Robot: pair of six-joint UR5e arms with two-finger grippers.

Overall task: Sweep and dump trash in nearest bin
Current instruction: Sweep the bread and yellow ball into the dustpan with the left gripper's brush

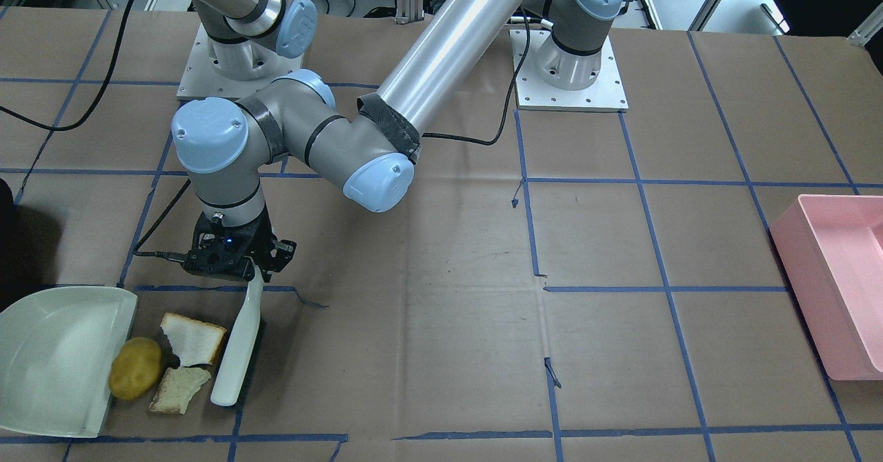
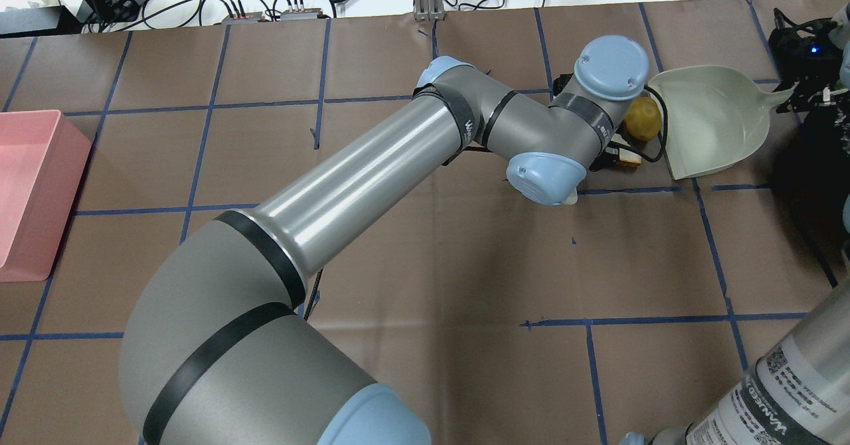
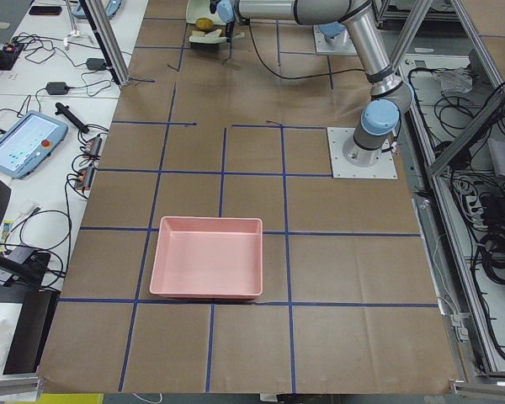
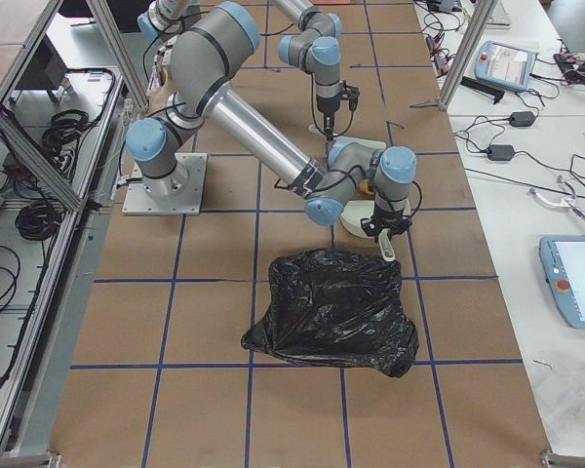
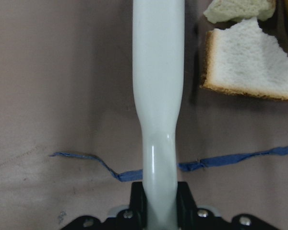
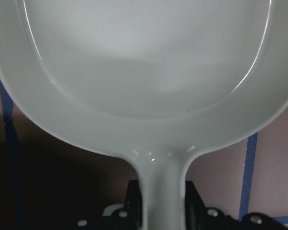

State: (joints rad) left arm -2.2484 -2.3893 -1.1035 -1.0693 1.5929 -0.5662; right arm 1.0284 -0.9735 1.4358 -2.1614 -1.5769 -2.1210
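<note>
Front-facing view, read from its left edge to its right. A crumpled black plastic bag (image 4: 336, 312) lies at the tabletop's end on the robot's right, next to the work area. A pale-green plastic dustpan (image 1: 55, 358) rests flat beside it on the brown paper-covered tabletop (image 1: 441, 276) with blue tape lines, its open mouth facing the trash. The right gripper (image 6: 162, 201) holds the dustpan by its handle, the jaws pinching the handle from both sides.

A yellow-brown, potato-like lump (image 1: 135, 368) sits at the lip of the dustpan, touching its edge. Two torn pieces of white bread with brown crust follow: the farther piece (image 1: 196, 338) and the nearer piece (image 1: 178, 389), both on the paper between the lump and the sweeper. None of the trash is inside the pan.

A white, elongated plastic sweeper (image 1: 238, 352) stands just beside the bread, its long side facing the pieces. The left gripper (image 1: 252, 269) has its jaws clamped on the sweeper's narrow upper end; its arm reaches across from the other half of the table.

A pink rectangular plastic bin (image 1: 845, 262) lies well apart at the right edge.
</note>
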